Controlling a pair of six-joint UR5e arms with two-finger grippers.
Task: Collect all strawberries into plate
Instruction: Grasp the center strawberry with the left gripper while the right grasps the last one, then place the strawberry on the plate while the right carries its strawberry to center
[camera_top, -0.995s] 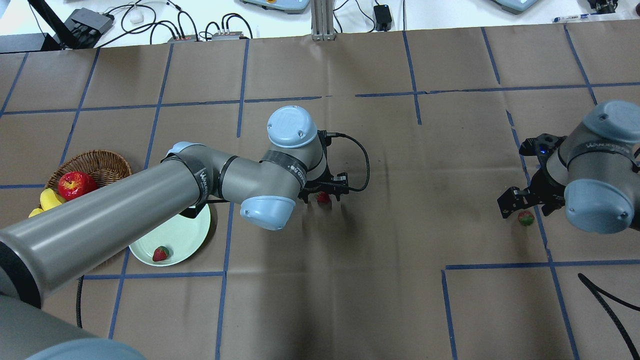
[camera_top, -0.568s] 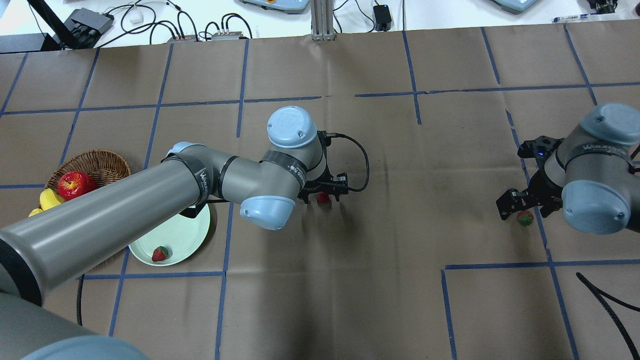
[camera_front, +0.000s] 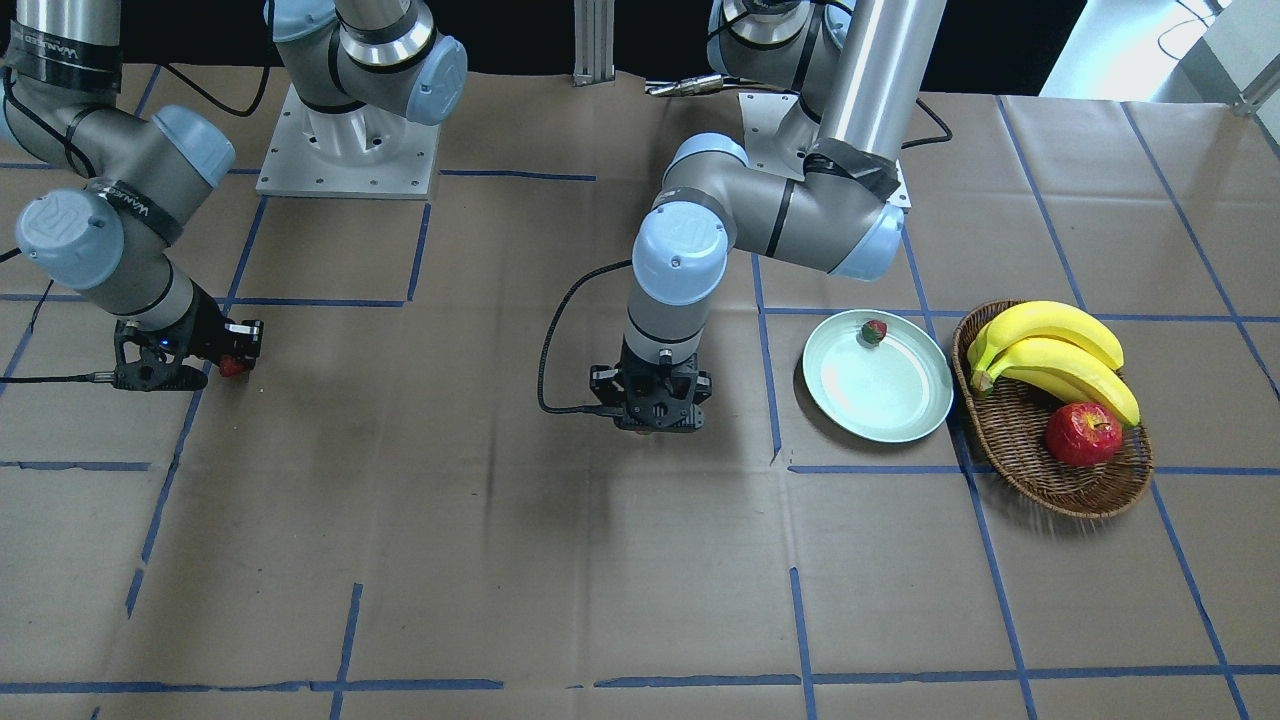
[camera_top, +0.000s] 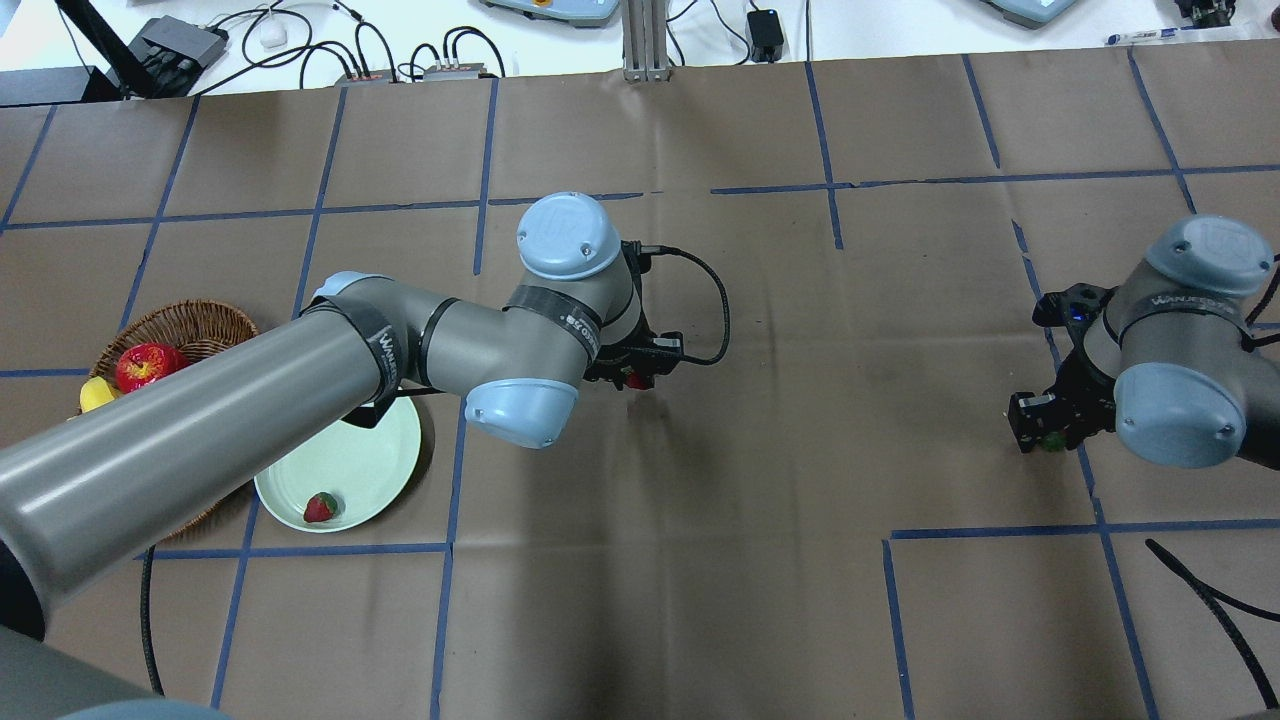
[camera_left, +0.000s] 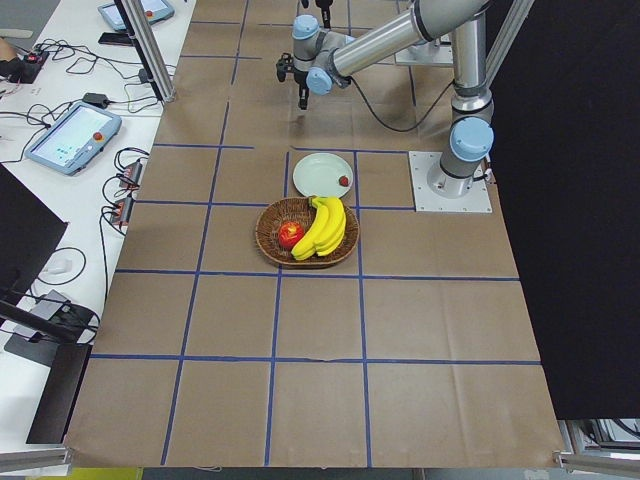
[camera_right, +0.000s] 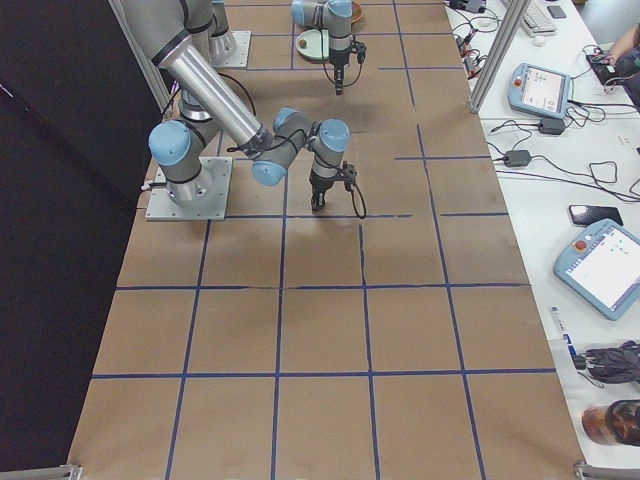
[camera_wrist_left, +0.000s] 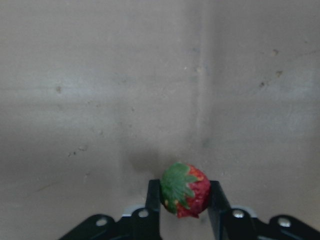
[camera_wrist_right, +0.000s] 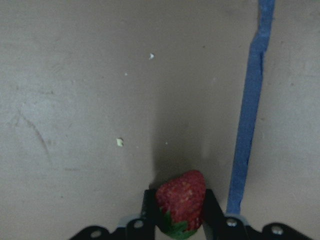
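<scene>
My left gripper (camera_top: 633, 378) is shut on a strawberry (camera_wrist_left: 184, 190), red with a green cap, held between its fingers close over the middle of the table. My right gripper (camera_top: 1047, 440) is closing on a second strawberry (camera_wrist_right: 181, 200), beside a blue tape line at the table's right side. A third strawberry (camera_top: 320, 507) lies on the pale mint-green plate (camera_top: 375, 455) at the left, also visible in the front view (camera_front: 873, 331). The plate is partly hidden under my left arm.
A brown wicker basket (camera_top: 195, 320) with a red apple (camera_top: 145, 366) and bananas (camera_front: 1050, 355) stands right beside the plate. Brown paper with blue tape lines covers the table. Cables and boxes lie along the far edge.
The left gripper has shut on its strawberry, and the right gripper is closing on its own. The left arm has shifted slightly left and toward the far edge. The right gripper has moved over its strawberry, which now mostly hides under it.
</scene>
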